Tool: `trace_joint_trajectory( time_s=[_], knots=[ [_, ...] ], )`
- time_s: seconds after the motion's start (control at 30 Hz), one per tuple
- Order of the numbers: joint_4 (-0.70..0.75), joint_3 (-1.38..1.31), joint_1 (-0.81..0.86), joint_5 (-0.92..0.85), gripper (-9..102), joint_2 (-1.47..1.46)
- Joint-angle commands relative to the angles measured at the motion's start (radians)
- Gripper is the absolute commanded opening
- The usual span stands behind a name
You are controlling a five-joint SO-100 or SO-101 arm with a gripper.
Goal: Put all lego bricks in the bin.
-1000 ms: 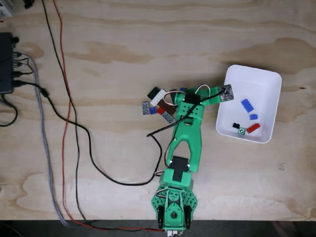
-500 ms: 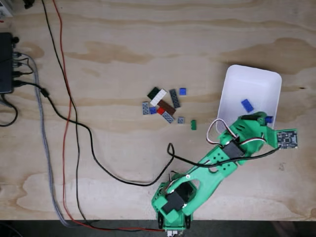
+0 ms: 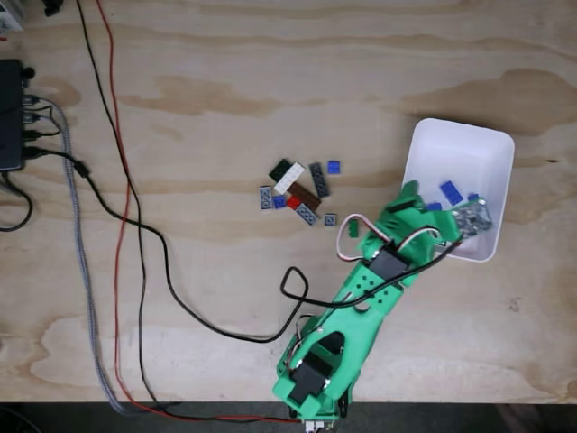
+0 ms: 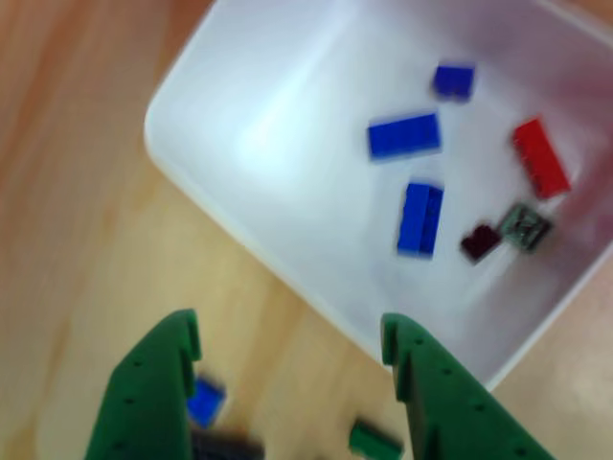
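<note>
On the left of the fixed view you see cables [image 3: 117,225] running down the wooden table [image 3: 225,72]. Toward the middle, a cluster of lego bricks [image 3: 297,191] lies loose on the wood: black, white, grey, brown, red and blue pieces touching or just beside each other, with a small blue one a little to their right and a green one [image 3: 353,228] just by the arm. Your green arm [image 3: 361,298] reaches from the near edge up and to the right, its head over the near left part of the bin [image 3: 487,149].

In the other view your gripper [image 4: 287,350] has its two green fingers spread wide with nothing between them. The bin [image 4: 239,125] lies just beyond, holding three blue bricks [image 4: 420,218], a red one, a black one and a greenish one. Blue, dark and green bricks sit on the wood near the fingers.
</note>
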Motion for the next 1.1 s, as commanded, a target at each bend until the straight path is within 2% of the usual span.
trace_joint_trajectory(
  time_s=[0.0, 0.07, 0.17, 0.3, 0.53, 1.07],
  knots=[
    [0.322, 0.061, -0.383, -0.293, 19, 0.181],
    [0.255, 0.133, -0.345, -0.446, 17, 0.107],
    [0.071, 0.232, -0.258, -0.598, 18, -0.041],
    [-0.127, 0.287, -0.186, -0.686, 20, -0.224],
    [-0.206, 0.290, -0.192, -0.719, 19, -0.394],
    [-0.379, 0.322, -0.233, -0.742, 12, -0.463]
  ],
)
